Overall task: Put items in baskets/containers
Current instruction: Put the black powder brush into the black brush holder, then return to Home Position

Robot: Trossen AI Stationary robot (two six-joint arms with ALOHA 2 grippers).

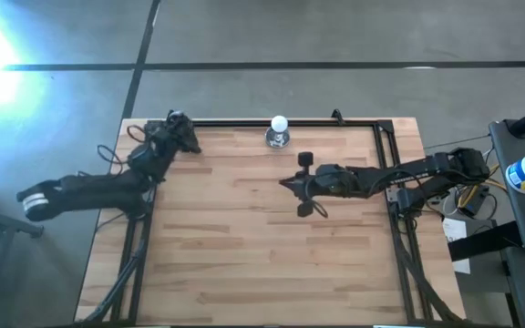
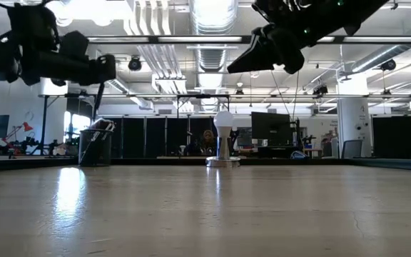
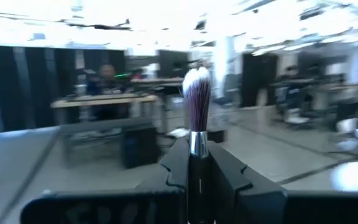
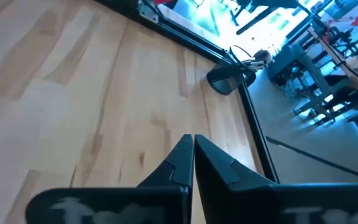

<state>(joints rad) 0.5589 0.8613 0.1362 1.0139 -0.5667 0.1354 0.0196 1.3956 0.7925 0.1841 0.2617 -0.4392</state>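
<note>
My left gripper (image 1: pixel 179 126) hangs over the table's far-left corner, shut on a makeup brush (image 3: pixel 196 99) with a purple, white-tipped head and a silver ferrule. In the low view this gripper (image 2: pixel 105 69) is above the small black cup (image 2: pixel 95 148), which stands on the table with other brushes (image 2: pixel 103 126) leaning out of it. In the high view the arm hides the cup. My right gripper (image 1: pixel 286 182) hovers shut and empty over the table's middle, high up in the low view (image 2: pixel 240 66). My left gripper pinches the brush between its two fingers (image 3: pixel 176 165) on the dark handle just below the silver ferrule (image 3: pixel 197 144). The fingers come in level, lying across the brush. It stands upright with the head up. The thin handle (image 2: pixel 100 96) hangs below, clear of the cup.
A white ball on a silvery base (image 1: pixel 279 132) stands at the middle of the far edge (image 2: pixel 223 139). A black rail (image 1: pixel 335 122) runs along the far and side edges. Bare wood (image 4: pixel 73 93) lies under my right gripper (image 4: pixel 193 142).
</note>
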